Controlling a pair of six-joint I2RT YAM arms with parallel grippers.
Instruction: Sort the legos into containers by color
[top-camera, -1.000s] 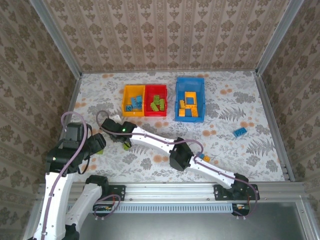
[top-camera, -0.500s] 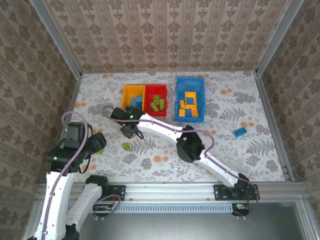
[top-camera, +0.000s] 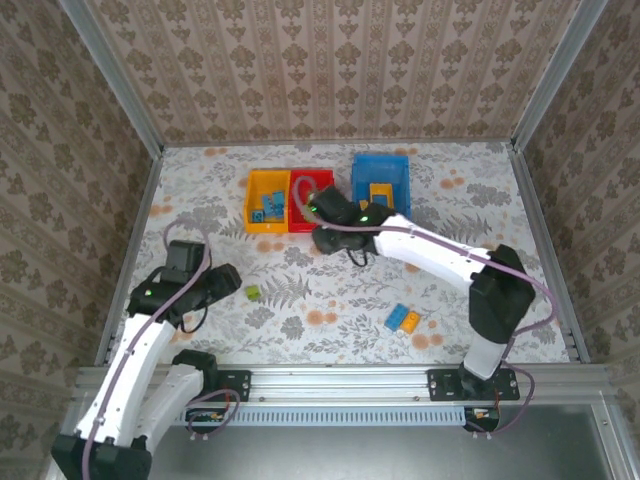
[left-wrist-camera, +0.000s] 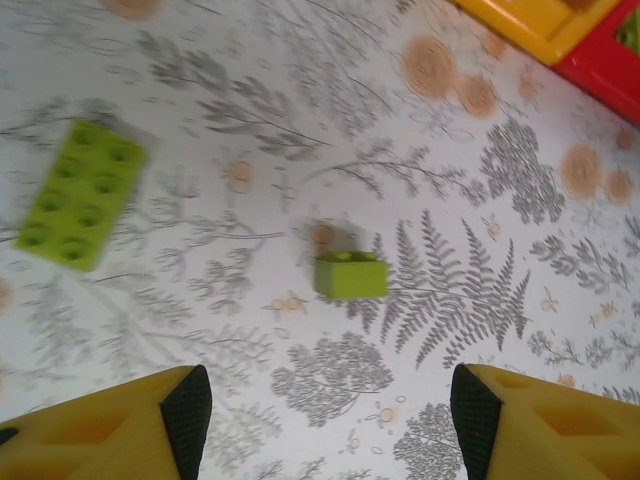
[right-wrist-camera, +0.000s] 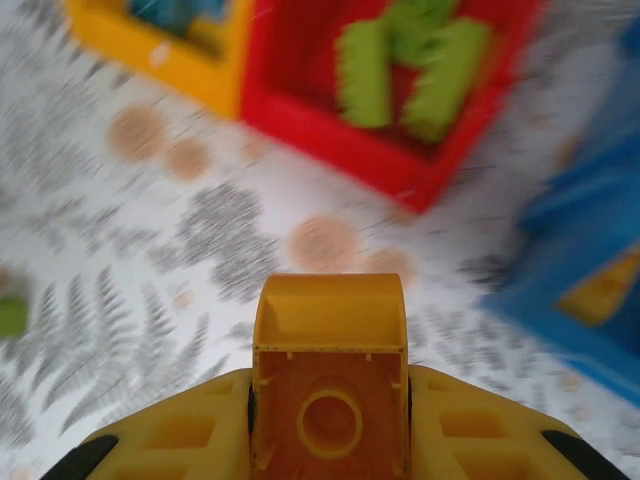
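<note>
— Where does the left gripper (left-wrist-camera: 327, 415) stand?
— Jaws wide apart, gripping nothing. A small lime green brick (left-wrist-camera: 350, 275) lies just beyond the gap, on the fern-printed table (top-camera: 330, 300). A flat green plate (left-wrist-camera: 80, 195), studded, lies further left in the wrist view.
— And the right gripper (right-wrist-camera: 330, 390)?
— Clamped on an orange-yellow brick (right-wrist-camera: 330, 330), hollow underside showing, just short of the red bin (right-wrist-camera: 340, 150), which holds green bricks (right-wrist-camera: 410, 65).
— The other bins?
— The yellow bin (top-camera: 268, 174) sits against the red one and holds blue bricks (top-camera: 265, 208). The larger blue bin (top-camera: 380, 158), to the right, holds orange-yellow pieces (top-camera: 380, 192).
</note>
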